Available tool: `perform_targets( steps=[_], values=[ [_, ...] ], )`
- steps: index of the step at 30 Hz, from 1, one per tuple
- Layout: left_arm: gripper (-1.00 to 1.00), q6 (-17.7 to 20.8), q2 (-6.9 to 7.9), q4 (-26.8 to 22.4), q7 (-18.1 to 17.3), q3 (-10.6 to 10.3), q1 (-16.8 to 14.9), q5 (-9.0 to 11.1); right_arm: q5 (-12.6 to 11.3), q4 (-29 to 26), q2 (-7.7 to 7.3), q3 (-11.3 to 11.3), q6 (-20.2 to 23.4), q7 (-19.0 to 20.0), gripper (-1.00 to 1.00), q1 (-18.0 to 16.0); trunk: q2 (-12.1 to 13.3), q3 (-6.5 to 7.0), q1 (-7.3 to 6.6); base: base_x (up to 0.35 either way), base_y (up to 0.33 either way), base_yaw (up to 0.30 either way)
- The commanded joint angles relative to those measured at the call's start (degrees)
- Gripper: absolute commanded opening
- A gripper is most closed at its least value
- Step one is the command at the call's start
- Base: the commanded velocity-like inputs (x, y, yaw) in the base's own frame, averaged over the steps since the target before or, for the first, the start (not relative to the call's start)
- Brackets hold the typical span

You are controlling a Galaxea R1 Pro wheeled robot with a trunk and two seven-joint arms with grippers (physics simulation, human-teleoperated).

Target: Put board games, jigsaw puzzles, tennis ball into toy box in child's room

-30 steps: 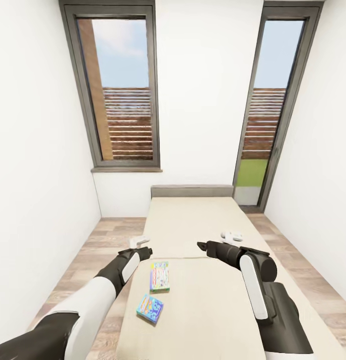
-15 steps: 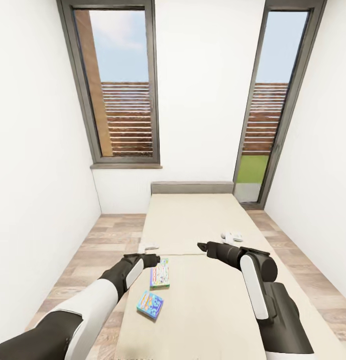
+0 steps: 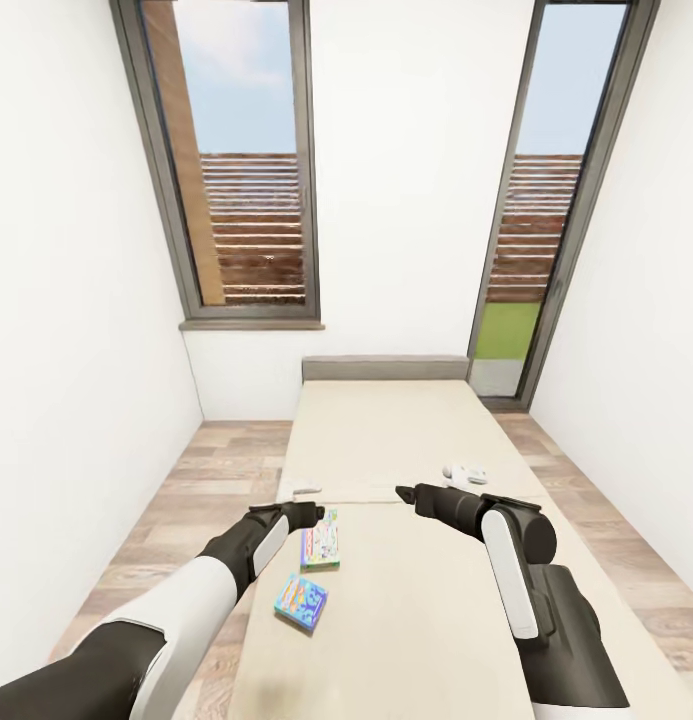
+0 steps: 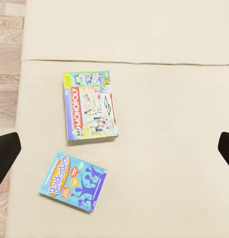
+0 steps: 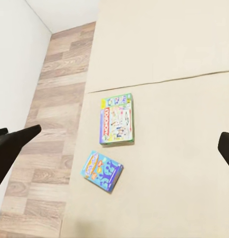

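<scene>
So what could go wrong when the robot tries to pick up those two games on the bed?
1. The Monopoly box and the Balderdash box lie flat on the soft bed, so an open pincer may struggle to get under an edge.
2. Both boxes sit near the bed's left edge, beside the wood floor; a nudge might push one off.
3. The left pincer hangs high above the Monopoly box and could bump it coming down.

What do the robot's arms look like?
Both arms are chunky tubes with white shells on the forearms and black joints. The left arm ends in a black wrist with a small black pincer. The right arm tapers to a black pointed tip.
</scene>
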Motion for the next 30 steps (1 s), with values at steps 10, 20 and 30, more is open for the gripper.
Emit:
perform_targets(
  steps=[10, 20, 30],
  values=[
    [1.0, 0.1, 0.0, -0.5, 0.5, -0.3, 0.0, 0.7, -0.3, 0.1, 0.05, -0.1, 0.3, -0.2, 1.0, -0.1, -0.1, -1.08, 0.04, 0.0, 0.0, 0.0],
    [1.0, 0.0, 0.0, -0.8, 0.6, -0.2, 0.0, 0.7, -0.3, 0.4, 0.11, 0.0, 0.3, -0.2, 1.0, 0.0, -0.1, -2.03, 0.04, 0.0, 0.0, 0.0],
    [1.0, 0.7, 0.0, -1.4, 0.7, -0.2, 0.0, 0.7, -0.3, 0.4, 0.12, 0.0, 0.3, -0.2, 1.0, 0.0, -0.1, -2.97, 0.04, 0.0, 0.0, 0.0]
  ],
)
